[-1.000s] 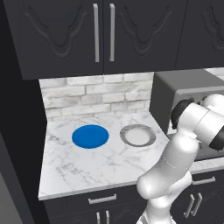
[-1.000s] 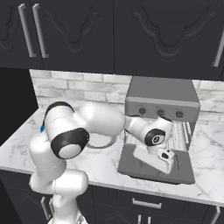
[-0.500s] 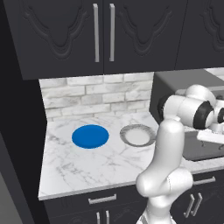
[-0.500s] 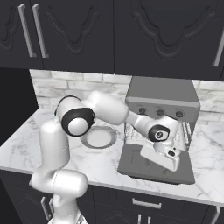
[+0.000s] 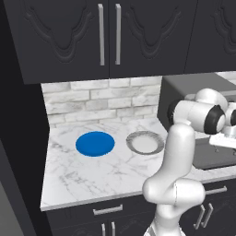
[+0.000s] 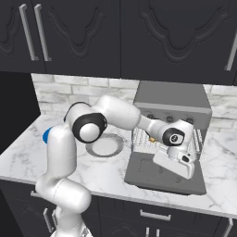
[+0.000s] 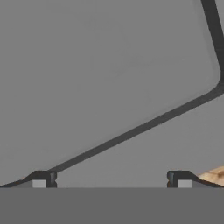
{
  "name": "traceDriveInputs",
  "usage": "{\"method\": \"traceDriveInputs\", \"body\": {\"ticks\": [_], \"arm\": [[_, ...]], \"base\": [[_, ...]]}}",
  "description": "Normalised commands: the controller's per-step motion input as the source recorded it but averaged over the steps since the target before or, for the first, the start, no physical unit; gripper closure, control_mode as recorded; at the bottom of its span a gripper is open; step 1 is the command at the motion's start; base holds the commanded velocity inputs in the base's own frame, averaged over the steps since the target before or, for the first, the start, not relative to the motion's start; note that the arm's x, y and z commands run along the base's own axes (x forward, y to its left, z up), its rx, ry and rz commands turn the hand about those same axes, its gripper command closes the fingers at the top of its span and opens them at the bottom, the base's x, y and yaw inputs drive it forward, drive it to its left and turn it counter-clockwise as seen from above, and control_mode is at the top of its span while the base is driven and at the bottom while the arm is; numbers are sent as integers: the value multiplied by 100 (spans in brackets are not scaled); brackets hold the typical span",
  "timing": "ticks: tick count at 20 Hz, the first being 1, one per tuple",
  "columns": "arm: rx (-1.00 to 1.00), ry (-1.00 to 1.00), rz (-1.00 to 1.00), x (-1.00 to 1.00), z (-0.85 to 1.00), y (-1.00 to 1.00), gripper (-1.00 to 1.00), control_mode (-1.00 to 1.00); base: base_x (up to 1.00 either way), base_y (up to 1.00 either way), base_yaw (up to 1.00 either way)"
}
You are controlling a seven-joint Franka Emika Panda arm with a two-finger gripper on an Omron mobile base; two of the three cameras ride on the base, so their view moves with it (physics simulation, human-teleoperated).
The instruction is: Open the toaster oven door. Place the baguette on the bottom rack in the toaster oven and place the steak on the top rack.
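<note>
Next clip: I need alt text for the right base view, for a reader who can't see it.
The toaster oven door lies folded down flat on the marble counter, and the white arm's gripper hangs just above it. An empty silver-rimmed plate sits left of the toaster oven.

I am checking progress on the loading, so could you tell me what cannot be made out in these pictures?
- Steak: not identifiable; the arm and hand cover much of the oven opening in the right base view.
- Racks: too small there to tell levels.
- Orange-tan bit on the rack: too small to name.
- Oven: cut off by the left base view's right edge.
- Tan patch: cut off by the hand view's edge.
</note>
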Motion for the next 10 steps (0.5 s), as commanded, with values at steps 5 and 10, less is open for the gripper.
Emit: {"method": "traceDriveInputs", "body": {"ticks": [5,10], "arm": [[0,13,-12,36,0,0,-100,-100],[0,8,-20,34,0,0,-100,-100]], "base": [[0,0,0],[0,0,0]]}}
